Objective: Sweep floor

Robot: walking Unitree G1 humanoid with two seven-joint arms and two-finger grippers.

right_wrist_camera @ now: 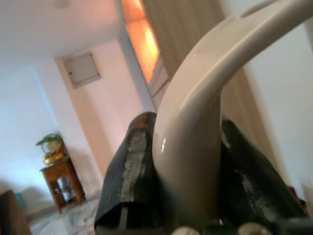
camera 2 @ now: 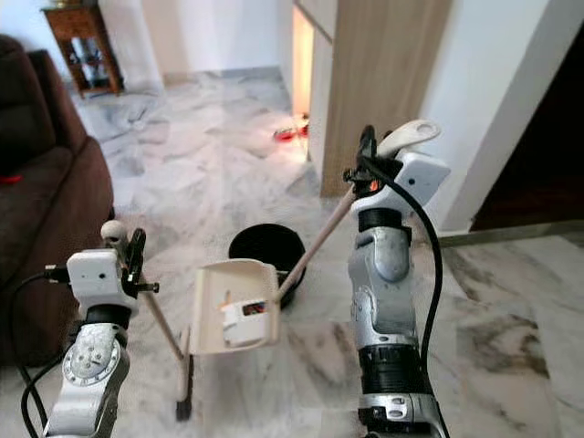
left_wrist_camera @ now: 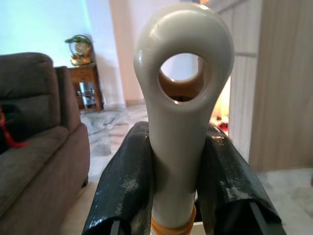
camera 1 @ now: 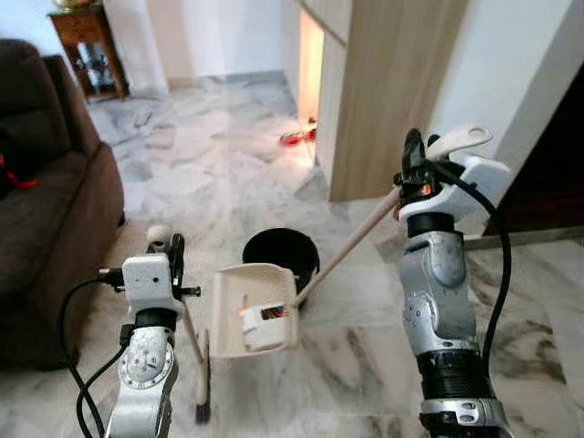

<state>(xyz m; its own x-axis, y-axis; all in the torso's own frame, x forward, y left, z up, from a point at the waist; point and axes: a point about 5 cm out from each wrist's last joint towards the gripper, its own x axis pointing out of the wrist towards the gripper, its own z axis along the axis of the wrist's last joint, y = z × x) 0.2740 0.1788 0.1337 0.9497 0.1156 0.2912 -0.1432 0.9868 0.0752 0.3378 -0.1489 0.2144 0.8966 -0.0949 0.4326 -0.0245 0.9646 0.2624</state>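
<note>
The dustpan (camera 1: 255, 306), cream plastic with debris inside, hangs below and inboard of the right gripper (camera 1: 415, 173), tilted in front of the black bin (camera 1: 281, 254). Its wooden pole rises diagonally to the right fingers (right_wrist_camera: 132, 171), which are closed on its looped plastic grip. The left gripper (camera 1: 172, 251) is clamped on the broom (camera 1: 196, 365) handle; the brush head rests on glossy marble floor (camera 1: 365, 365) below those fingers.

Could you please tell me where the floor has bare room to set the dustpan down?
Bare marble lies to the right of the right gripper, toward the dark doorway, and ahead between sofa and wooden cabinet. It is clear around the black bin, dustpan and broom.
</note>
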